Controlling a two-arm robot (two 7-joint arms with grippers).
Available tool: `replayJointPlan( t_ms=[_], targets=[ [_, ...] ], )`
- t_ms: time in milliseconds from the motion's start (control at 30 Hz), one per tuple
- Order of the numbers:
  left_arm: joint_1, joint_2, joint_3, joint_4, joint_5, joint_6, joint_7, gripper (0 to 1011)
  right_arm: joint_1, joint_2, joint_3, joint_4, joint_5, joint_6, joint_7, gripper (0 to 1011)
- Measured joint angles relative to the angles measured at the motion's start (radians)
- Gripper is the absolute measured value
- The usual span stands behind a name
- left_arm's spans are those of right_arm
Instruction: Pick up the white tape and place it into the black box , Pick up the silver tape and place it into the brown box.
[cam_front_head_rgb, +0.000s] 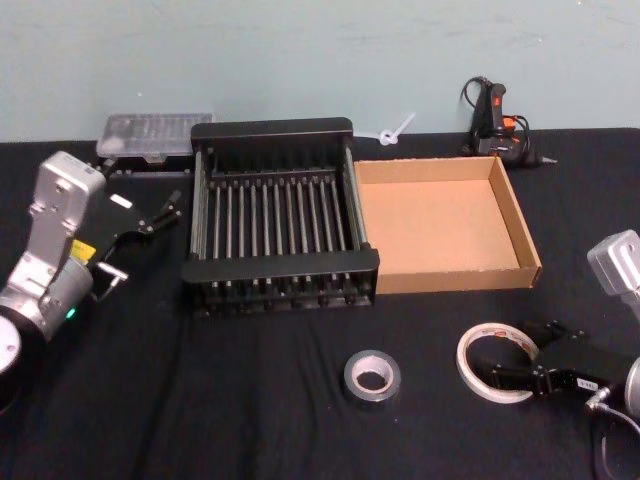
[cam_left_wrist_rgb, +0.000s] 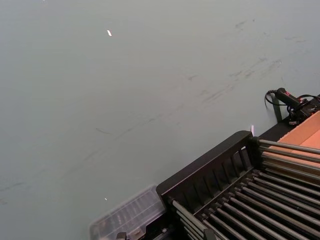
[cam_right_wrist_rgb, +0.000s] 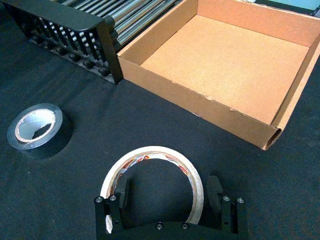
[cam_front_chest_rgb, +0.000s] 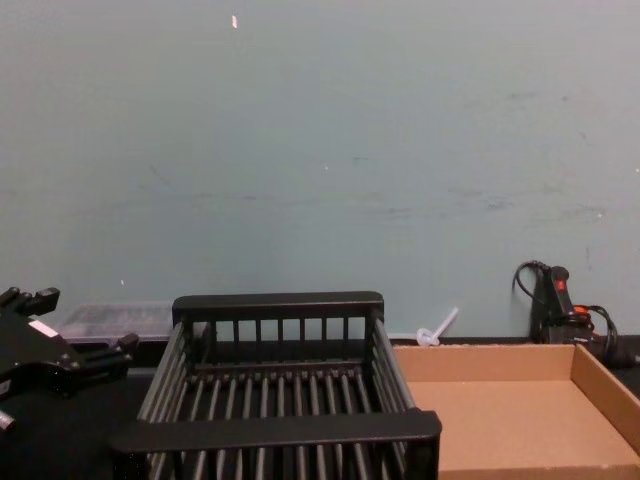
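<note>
While the black box and brown box sit side by side with nothing in them, we see our right gripper spread wide around the white tape on the table, the silver tape nearby; our left gripper waits open beside the black box.

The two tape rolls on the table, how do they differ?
The white tape is a wide, thin ring with red print inside; the silver tape is smaller and thicker. The right gripper straddles the white tape, fingers open; the silver tape lies untouched. Both lie flat on the black table.
</note>
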Motion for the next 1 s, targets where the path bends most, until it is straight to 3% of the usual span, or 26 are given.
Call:
replayJointPlan(
  t_ms=[1000],
  targets=[
    [0.0, 0.0, 0.0, 0.0, 0.0, 0.0, 0.0, 1001, 0.007, 0.003, -0.01, 0.001, -0.006, 0.016, -0.004, 1002]
  ],
)
